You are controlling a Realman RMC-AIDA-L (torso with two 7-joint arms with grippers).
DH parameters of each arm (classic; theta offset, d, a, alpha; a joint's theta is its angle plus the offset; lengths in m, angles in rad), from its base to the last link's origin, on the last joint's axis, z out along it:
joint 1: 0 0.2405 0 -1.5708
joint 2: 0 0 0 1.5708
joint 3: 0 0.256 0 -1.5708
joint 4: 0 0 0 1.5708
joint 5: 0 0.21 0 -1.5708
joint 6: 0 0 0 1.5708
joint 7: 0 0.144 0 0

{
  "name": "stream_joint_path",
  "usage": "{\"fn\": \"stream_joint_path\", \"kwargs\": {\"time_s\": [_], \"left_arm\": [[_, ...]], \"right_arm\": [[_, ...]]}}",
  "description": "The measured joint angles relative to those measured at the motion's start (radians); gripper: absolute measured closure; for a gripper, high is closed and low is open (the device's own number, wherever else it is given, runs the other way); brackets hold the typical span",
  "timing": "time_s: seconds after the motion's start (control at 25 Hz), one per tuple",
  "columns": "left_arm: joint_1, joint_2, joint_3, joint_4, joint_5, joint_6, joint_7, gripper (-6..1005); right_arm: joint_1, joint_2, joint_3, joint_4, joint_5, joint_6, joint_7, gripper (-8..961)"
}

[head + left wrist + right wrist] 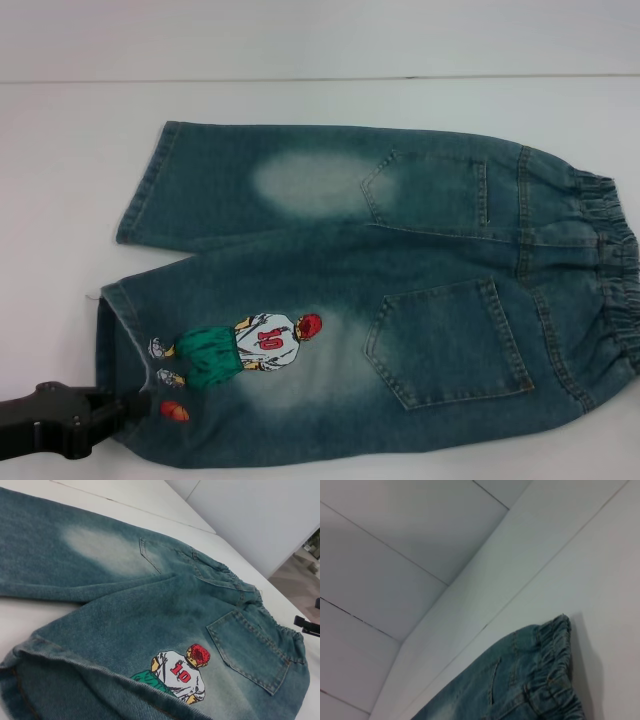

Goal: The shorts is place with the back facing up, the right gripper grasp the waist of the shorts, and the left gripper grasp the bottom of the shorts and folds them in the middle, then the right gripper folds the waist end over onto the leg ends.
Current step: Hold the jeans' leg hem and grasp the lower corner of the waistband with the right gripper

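Note:
Blue denim shorts (pixel 380 290) lie flat on the white table with the back pockets up. The elastic waist (pixel 610 270) is at the right and the two leg ends (pixel 140 190) at the left. An embroidered player with number 10 (pixel 245 355) marks the near leg. My black left gripper (pixel 135 405) is at the hem of the near leg, overlapping the denim's edge. That hem (pixel 60 655) bulges close to the left wrist camera. The right wrist view shows the waist (pixel 550 680) close by. A black part of my right gripper (pixel 306 626) shows beyond the waist.
The white table (pixel 60 200) surrounds the shorts, with a wall seam (pixel 300 78) behind. In the left wrist view the table edge (pixel 280 585) drops to a floor at the far side.

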State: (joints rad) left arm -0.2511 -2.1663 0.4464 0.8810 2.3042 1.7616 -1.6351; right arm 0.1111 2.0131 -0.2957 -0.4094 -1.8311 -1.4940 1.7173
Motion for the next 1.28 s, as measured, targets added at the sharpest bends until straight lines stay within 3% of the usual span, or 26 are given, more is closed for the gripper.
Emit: {"fn": "stream_joint_path", "kwargs": {"time_s": [1.28], "left_arm": [[-0.007,0.002,0.000,-0.002,-0.002,-0.004,-0.006,952]], "right_arm": [[0.071,-0.005,0.000,-0.003,-0.155,0.003,0.065,73]]}}
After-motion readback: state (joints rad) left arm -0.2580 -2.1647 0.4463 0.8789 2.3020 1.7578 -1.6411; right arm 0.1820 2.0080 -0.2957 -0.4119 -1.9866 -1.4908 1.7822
